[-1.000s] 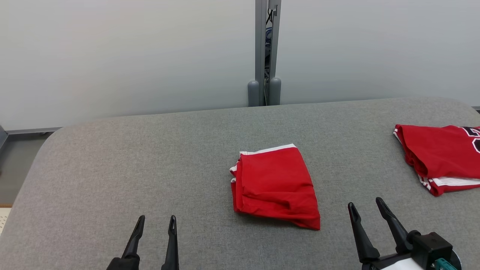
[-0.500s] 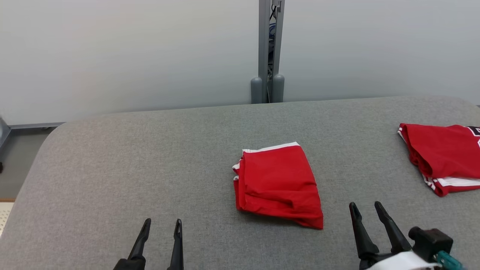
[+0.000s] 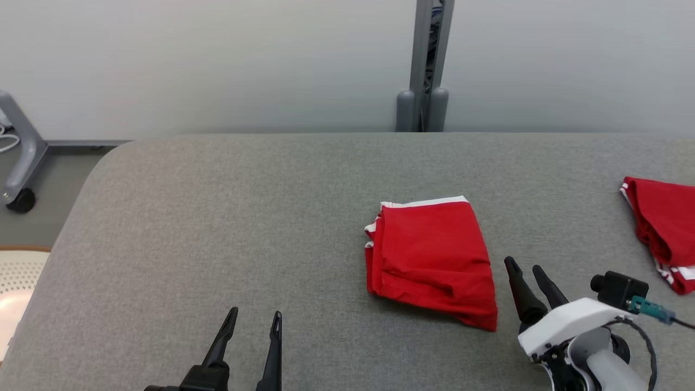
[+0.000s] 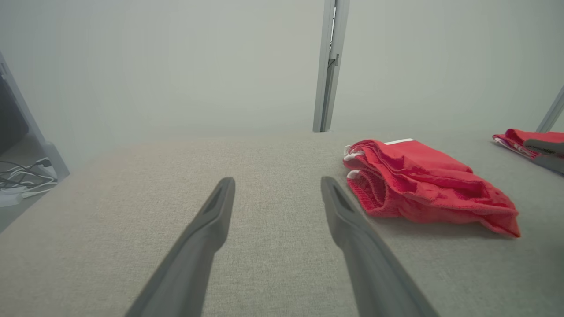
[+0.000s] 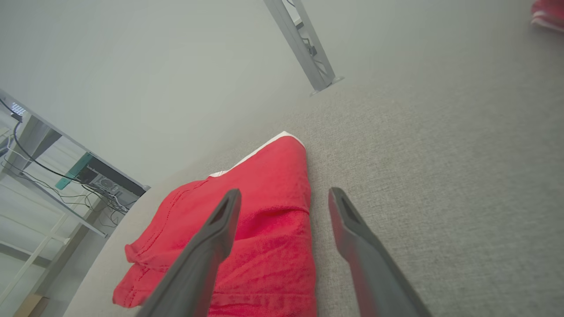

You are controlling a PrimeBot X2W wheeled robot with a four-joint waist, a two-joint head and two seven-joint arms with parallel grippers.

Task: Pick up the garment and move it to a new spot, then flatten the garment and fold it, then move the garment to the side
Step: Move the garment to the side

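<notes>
Across the grey padded table [image 3: 217,217], the folded red garment [image 3: 431,260] lies a little right of centre, white trim along its far edge. Off at the right edge, a second red garment [image 3: 659,228] sits well apart. Right gripper [image 3: 522,264] hovers just beside the folded garment's near right corner, fingers spread wide, empty. Left gripper [image 3: 256,311] is near the front edge, fingers parted, holding nothing.

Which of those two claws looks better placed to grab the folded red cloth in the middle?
Probably the right. The right gripper stands open just beside the near right edge of the folded red garment, while the left gripper, also open, is farther off over the grey table.
</notes>
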